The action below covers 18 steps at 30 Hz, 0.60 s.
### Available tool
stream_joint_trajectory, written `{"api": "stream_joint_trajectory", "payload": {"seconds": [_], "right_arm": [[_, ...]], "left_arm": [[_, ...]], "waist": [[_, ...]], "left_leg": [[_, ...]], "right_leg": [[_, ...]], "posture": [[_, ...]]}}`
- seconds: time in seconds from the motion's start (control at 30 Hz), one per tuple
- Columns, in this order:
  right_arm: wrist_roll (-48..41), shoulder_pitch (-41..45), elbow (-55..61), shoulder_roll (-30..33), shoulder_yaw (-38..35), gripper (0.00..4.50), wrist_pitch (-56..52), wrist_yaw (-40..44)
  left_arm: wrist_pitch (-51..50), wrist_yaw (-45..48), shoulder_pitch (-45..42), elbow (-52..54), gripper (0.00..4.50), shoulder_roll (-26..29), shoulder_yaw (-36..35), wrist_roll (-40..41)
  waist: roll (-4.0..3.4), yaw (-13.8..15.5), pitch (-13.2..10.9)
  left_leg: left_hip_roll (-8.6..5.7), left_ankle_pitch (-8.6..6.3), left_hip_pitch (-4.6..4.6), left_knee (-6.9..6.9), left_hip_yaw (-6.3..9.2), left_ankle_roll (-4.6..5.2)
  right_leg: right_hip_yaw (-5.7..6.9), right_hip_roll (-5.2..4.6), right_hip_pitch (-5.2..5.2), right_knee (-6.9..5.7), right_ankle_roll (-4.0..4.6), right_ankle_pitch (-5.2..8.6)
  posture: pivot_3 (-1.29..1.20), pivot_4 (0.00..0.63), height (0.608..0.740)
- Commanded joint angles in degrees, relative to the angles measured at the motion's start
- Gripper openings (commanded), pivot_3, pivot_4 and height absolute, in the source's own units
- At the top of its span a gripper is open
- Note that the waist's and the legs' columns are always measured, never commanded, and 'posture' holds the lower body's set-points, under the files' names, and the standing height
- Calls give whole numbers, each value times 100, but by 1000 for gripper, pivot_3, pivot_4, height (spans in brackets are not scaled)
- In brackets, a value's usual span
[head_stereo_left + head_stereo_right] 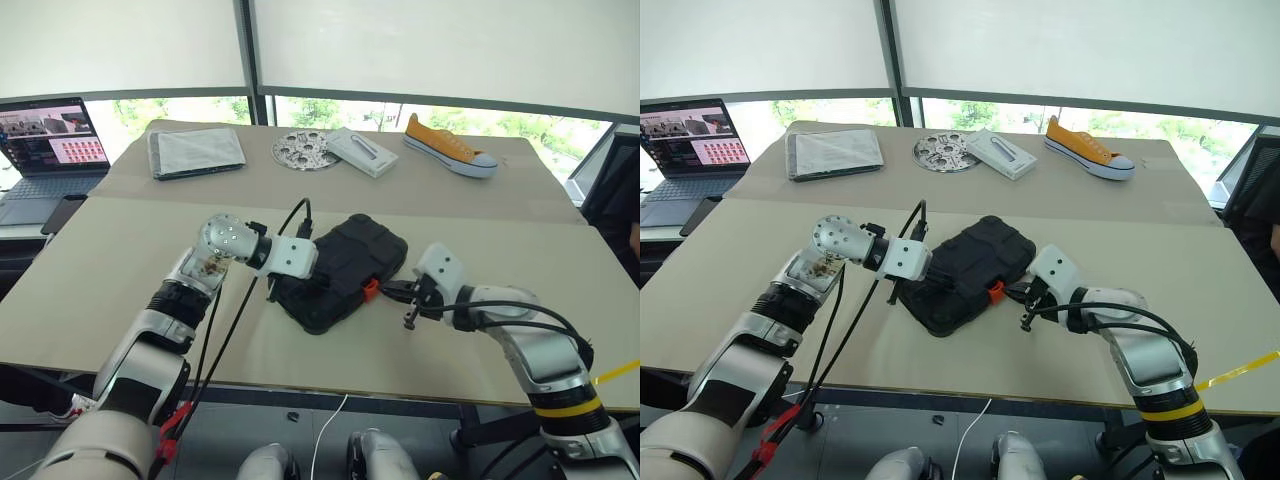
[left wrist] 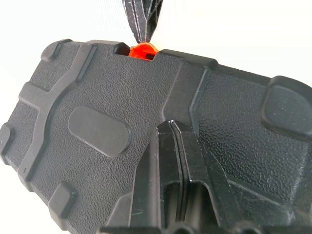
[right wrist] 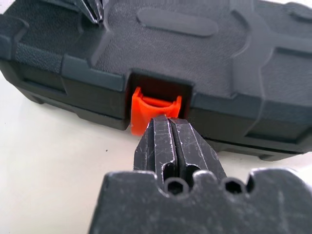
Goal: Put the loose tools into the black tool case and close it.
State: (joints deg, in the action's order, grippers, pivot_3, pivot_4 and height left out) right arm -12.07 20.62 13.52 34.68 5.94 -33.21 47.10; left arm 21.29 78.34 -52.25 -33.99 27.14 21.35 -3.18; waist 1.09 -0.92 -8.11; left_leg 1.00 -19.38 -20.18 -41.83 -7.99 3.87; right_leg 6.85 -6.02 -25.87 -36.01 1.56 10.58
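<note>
Starting at your left: the left gripper (image 2: pixel 171 141) is clenched, its two fingers pressed flat together with nothing between them, and their tips rest on the lid of the black tool case (image 1: pixel 340 270). The case lies closed on the table (image 1: pixel 120 270), directly under and ahead of that gripper, stretching across toward your right arm. Beyond the left gripper's tips, on the case's far long edge, sits the orange latch (image 3: pixel 153 113).

Moving right, your right gripper (image 3: pixel 170 141) is also clenched and empty, fingers together. Its tips are right at the latch, touching it or just short of it; you cannot tell which. The case's front wall stands straight ahead of this gripper, and the left gripper's fingers (image 3: pixel 92 9) show past the lid on the far side.
</note>
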Motion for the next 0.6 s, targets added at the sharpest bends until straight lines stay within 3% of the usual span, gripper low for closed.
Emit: {"api": "stream_joint_trajectory", "payload": {"seconds": [0.03, 0.1, 0.13, 0.2, 0.27, 0.4, 0.5, 0.53, 0.6], "right_arm": [[-251, 132, 391, 75, -146, 0, 10, 136], [-468, 21, 537, 236, -372, 0, -146, 274], [-620, -80, 633, 356, -514, 574, -209, 402], [-1060, -414, 921, 828, -920, 1019, -209, 967], [-1370, -660, 1006, 1262, -1281, 1726, -156, 1431], [-1951, -752, 451, 2159, -2117, 3196, -226, 2340], [-2008, -624, -289, 2649, -2398, 4242, -54, 2810], [-2001, -565, -547, 2766, -2446, 4480, 30, 2945], [-2010, -405, -1039, 2916, -2499, 4480, 139, 3172]], "left_arm": [[-391, 134, 405, -143, 58, 39, 276, -252], [-753, 127, 458, 5, 58, 105, 86, -47], [-1028, 122, 492, 122, 562, 161, -40, 85], [-1807, 201, 663, 584, 946, 469, -465, 540], [-2480, 292, 940, 1165, 1645, 917, -858, 930], [-4109, 474, 2043, 2595, 3148, 2297, -2052, 1985], [-5145, 433, 2920, 3336, 4186, 3038, -3095, 2695], [-5397, 382, 3165, 3536, 4199, 3192, -3424, 2886], [-5864, 167, 3526, 3811, 4199, 3347, -4044, 3221]], "waist": [[-4, 5, 10], [-5, 19, 11], [-5, 23, 11], [-5, 29, 10], [-5, 4, 10], [-7, -147, -6], [5, -100, -71], [7, -68, -82], [2, 37, -104]], "left_leg": [[0, 0, 1, 1, 0, 0], [0, 0, -1, 3, 4, 0], [0, 0, -2, 5, 6, 0], [-1, -2, -9, 7, 10, 3], [-5, -7, -13, 14, 10, 11], [-5, -8, -6, 33, 9, 9], [-4, -4, -7, 40, 14, 2], [-4, -5, -10, 38, 20, 0], [-6, -5, -12, 36, 23, -1]], "right_leg": [[0, 0, 0, 0, 0, 0], [1, -3, 0, 0, 0, 1], [1, -4, -1, 0, 1, 1], [2, -5, -3, 3, 1, 1], [3, -7, -11, 4, 5, -1], [-6, 4, -25, 12, 23, -12], [-3, -4, -30, 13, -12, 11], [-7, -13, -29, 15, -12, 14], [-15, -27, -27, 23, -7, 18]], "posture": [[0, 150, 733], [0, 150, 733], [0, 150, 733], [0, 150, 733], [0, 150, 733], [0, 150, 733], [0, 150, 733], [0, 150, 733], [0, 150, 733]]}}
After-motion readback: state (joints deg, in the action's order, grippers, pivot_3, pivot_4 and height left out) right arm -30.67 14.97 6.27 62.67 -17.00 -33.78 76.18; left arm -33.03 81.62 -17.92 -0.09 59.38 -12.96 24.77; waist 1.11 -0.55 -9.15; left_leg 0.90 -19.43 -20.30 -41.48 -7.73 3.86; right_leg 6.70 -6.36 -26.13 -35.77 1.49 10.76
